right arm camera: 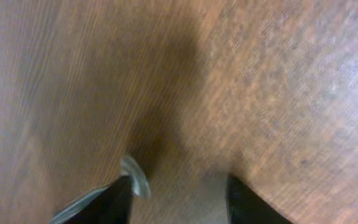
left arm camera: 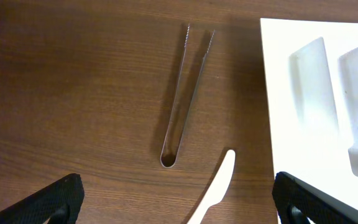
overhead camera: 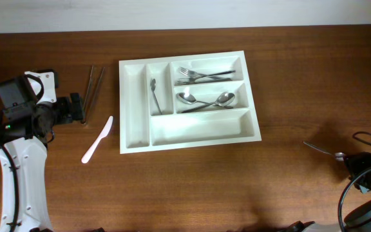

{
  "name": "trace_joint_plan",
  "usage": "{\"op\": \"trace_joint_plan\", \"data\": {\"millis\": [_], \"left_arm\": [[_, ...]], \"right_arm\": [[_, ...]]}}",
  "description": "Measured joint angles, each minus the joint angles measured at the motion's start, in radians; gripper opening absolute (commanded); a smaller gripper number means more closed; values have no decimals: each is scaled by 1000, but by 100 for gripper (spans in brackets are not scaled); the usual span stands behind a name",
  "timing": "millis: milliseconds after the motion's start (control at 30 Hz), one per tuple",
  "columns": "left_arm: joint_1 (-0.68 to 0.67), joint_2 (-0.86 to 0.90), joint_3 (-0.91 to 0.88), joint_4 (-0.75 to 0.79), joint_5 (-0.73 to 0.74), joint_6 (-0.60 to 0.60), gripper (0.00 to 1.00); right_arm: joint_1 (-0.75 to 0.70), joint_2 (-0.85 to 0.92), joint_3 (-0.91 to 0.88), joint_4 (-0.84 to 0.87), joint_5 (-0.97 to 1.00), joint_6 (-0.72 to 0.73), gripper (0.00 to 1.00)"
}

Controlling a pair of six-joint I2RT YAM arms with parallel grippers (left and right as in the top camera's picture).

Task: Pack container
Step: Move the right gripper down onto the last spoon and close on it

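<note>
Fingers (left arm camera: 48, 202) of the left gripper (left arm camera: 178, 202) gape wide near metal tongs (left arm camera: 182, 99) left of the cutlery tray (overhead camera: 134, 109), where an off-centre close could skid them; hold of the right gripper (right arm camera: 179, 202) unclear.

Table (overhead camera: 288, 187): brown, streaked wood grain. Container (overhead camera: 134, 103): plain white. Knife (overhead camera: 97, 140), at its 8 o'clock: white. Tongs (overhead camera: 94, 87) at 9 o'clock, forks (overhead camera: 201, 75), spoons (overhead camera: 205, 101): silver.

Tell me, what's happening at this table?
Two robot arms are packing cutlery into a white tray. Forks and spoons already lie inside. The left pincer, wide open, hovers by the tongs and a white plastic knife. The right pincer, jaws apart, is at a metal utensil.
</note>
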State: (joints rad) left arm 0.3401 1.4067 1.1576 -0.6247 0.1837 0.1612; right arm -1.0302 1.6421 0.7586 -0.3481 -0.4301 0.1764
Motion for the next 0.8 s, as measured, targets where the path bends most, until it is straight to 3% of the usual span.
{"op": "trace_joint_plan", "data": {"millis": [167, 567, 667, 800], "left_arm": [[0, 0, 0, 0, 0, 0, 99], [0, 0, 0, 0, 0, 0, 99], [0, 0, 0, 0, 0, 0, 99], [0, 0, 0, 0, 0, 0, 99]], "right_arm": [[3, 3, -18, 32, -48, 0, 42], [3, 71, -19, 130, -137, 11, 16], [5, 84, -19, 143, -152, 19, 6], [13, 96, -19, 157, -178, 27, 4]]}}
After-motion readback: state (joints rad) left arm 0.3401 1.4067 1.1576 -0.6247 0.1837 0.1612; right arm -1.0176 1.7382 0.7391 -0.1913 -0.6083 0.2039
